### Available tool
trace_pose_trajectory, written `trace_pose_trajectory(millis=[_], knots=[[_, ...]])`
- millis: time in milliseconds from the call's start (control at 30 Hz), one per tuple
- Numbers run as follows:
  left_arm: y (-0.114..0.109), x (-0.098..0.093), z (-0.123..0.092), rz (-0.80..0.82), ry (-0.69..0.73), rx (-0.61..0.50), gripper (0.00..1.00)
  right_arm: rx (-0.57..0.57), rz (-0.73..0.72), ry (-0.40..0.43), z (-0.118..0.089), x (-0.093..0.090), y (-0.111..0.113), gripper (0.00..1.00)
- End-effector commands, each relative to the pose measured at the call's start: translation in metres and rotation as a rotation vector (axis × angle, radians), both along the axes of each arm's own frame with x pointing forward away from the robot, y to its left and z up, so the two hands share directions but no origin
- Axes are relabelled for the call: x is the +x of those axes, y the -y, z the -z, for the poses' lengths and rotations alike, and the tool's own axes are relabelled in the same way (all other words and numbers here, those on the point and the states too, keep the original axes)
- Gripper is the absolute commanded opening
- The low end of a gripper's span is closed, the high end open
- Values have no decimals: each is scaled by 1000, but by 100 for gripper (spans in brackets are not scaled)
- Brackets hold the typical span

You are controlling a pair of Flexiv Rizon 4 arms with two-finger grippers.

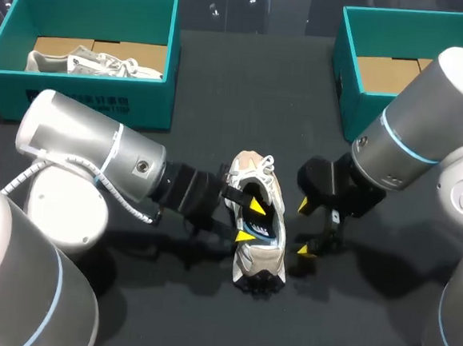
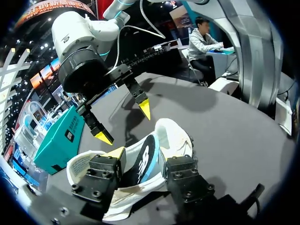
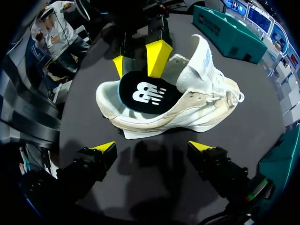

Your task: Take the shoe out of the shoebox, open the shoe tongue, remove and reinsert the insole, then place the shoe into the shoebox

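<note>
A white and beige shoe (image 1: 255, 259) lies on the dark table, its tongue (image 3: 202, 52) lifted. The black insole (image 3: 143, 93) lies inside the shoe, showing at the heel. My left gripper (image 1: 250, 222) is over the shoe's opening from the left. Its yellow tips stand apart above the insole (image 2: 145, 161), which lies loose between them. My right gripper (image 1: 302, 225) hangs wide open just right of the shoe and touches nothing. In the right wrist view the shoe (image 3: 206, 110) lies ahead of the right gripper (image 3: 153, 147).
A teal shoebox (image 1: 101, 99) at the back left holds another pale shoe (image 1: 92, 64). A second teal shoebox (image 1: 351, 78) stands at the back right with cardboard in it. My left arm's shadow falls on the table near the shoe.
</note>
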State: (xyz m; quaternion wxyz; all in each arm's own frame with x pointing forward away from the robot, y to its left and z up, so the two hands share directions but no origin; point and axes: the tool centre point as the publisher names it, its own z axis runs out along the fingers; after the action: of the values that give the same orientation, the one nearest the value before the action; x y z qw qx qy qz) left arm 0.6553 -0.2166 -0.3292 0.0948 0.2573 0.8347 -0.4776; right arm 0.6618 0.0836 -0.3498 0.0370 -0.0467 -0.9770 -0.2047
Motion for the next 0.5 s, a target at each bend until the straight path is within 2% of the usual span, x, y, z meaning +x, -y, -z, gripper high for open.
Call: trace_pose_trajectory(millis=[33,233,367,500], knots=[[-5,1,-9,77,-33,87,45,-10,10,-6,-21,-1,31,100],[-15,5,-19,114,-36,129,48,-62,47,5,-34,4,66,100],[-26,5,-26,156,-51,178,49,-22,33,35,-43,7,85,100],[-38,7,-36,185,-42,213,49,-28,20,33,-43,7,86,100]])
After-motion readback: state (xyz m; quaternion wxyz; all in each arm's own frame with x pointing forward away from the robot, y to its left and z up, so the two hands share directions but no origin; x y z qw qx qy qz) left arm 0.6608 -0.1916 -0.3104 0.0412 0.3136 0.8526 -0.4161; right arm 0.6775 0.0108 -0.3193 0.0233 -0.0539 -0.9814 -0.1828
